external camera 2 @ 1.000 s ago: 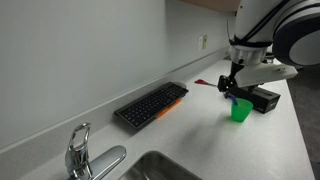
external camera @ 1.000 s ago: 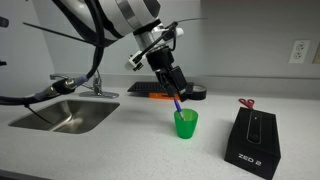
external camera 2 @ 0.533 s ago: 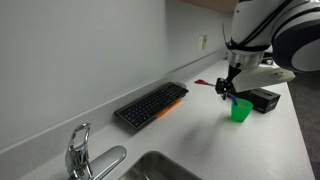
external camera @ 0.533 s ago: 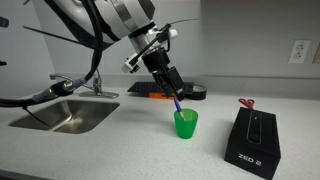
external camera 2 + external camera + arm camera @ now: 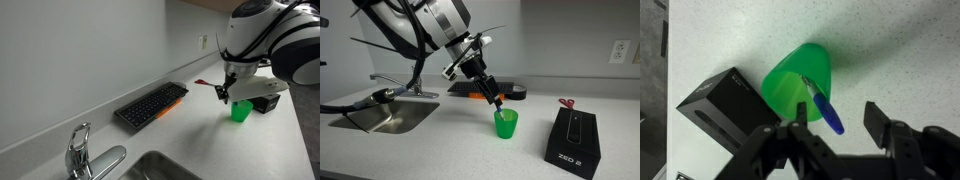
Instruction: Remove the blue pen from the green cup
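In an exterior view, at centre frame, the claw point(image 5: 494, 97) is leaning further over the green cup point(image 5: 506, 124) than a second ago. The blue pen point(image 5: 499, 105) is still standing inside the cup. In an exterior view, at the right, the claw is hanging just above the cup point(image 5: 240, 111) on the counter point(image 5: 262, 140). In the wrist view, the jaws are standing apart, flanking the pen's point(image 5: 825, 108) upper end, so I judge the grasp is still pending.

1x small bright-green translucent plastic cup point(image 5: 506, 123) | 1x thin blue pen point(image 5: 827, 110) | 1x black rect. ZED 2 box point(image 5: 572, 138) | 1x black kbd point(image 5: 151, 105) | 1x red-handled scissors point(image 5: 566, 102) | 1x chrome faucet point(image 5: 78, 150) | 1x steel sink point(image 5: 382, 116) | 1x white wall outlet point(image 5: 619, 50)
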Controlling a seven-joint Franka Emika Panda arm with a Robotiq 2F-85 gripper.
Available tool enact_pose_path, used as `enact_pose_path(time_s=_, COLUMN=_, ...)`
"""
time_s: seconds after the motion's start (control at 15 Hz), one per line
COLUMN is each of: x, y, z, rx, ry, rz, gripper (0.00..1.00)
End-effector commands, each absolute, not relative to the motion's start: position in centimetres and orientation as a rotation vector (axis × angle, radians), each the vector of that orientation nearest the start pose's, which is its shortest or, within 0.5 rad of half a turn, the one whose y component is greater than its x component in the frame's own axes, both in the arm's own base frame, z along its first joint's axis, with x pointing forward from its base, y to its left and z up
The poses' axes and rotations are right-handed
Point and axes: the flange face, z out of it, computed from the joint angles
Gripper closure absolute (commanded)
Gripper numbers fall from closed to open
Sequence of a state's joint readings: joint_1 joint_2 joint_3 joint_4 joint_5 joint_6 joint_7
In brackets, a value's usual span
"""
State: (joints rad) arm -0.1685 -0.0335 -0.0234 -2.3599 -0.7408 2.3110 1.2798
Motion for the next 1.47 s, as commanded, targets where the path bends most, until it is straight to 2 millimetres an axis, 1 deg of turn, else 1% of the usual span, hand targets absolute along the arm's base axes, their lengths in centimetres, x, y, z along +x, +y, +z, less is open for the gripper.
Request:
enact_pose_path(time_s=0.0, x=48.8, y=-10.3, z=34.1, rx=-3.166, ry=1.684, rz=-0.548, gripper=0.67)
enact_pose_path(time_s=0.07, x=48.8, y=-10.2, z=34.1, rx=-3.164, ry=1.687, rz=-0.552, gripper=0.76)
enact_pose_path(time_s=0.2, x=48.7, y=-10.2, z=34.1, rx=-3.156, ry=1.695, rz=-0.571, gripper=0.89)
enact_pose_path(time_s=0.27, x=48.7, y=-10.2, z=34.2, rx=-3.153, ry=1.7, rz=-0.576, gripper=0.99)
enact_pose_path(time_s=0.33, x=48.6, y=-10.4, z=34.3, rx=-3.155, ry=1.702, rz=-0.585, gripper=1.0)
enact_pose_path(time_s=0.47, x=48.3, y=-10.8, z=34.8, rx=-3.16, ry=1.713, rz=-0.609, gripper=0.96)
enact_pose_path(time_s=0.53, x=47.9, y=-11.2, z=35.3, rx=-3.164, ry=1.71, rz=-0.614, gripper=0.97)
enact_pose_path(time_s=0.6, x=47.5, y=-11.6, z=36.0, rx=-3.16, ry=1.708, rz=-0.618, gripper=0.96)
enact_pose_path(time_s=0.67, x=46.9, y=-12.0, z=36.8, rx=-3.146, ry=1.704, rz=-0.625, gripper=0.97)
enact_pose_path(time_s=0.8, x=45.9, y=-12.7, z=39.1, rx=-3.092, ry=1.713, rz=-0.68, gripper=0.96)
enact_pose_path(time_s=0.93, x=44.4, y=-13.4, z=42.6, rx=-3.016, ry=1.696, rz=-0.76, gripper=0.96)
enact_pose_path(time_s=1.07, x=42.9, y=-13.7, z=46.2, rx=-2.931, ry=1.658, rz=-0.833, gripper=0.96)
enact_pose_path(time_s=1.2, x=42.1, y=-13.1, z=49.3, rx=-2.848, ry=1.581, rz=-0.876, gripper=0.96)
enact_pose_path(time_s=1.27, x=41.9, y=-12.4, z=50.4, rx=-2.825, ry=1.525, rz=-0.864, gripper=0.96)
enact_pose_path(time_s=1.4, x=42.2, y=-10.2, z=51.2, rx=-2.808, ry=1.418, rz=-0.768, gripper=0.96)
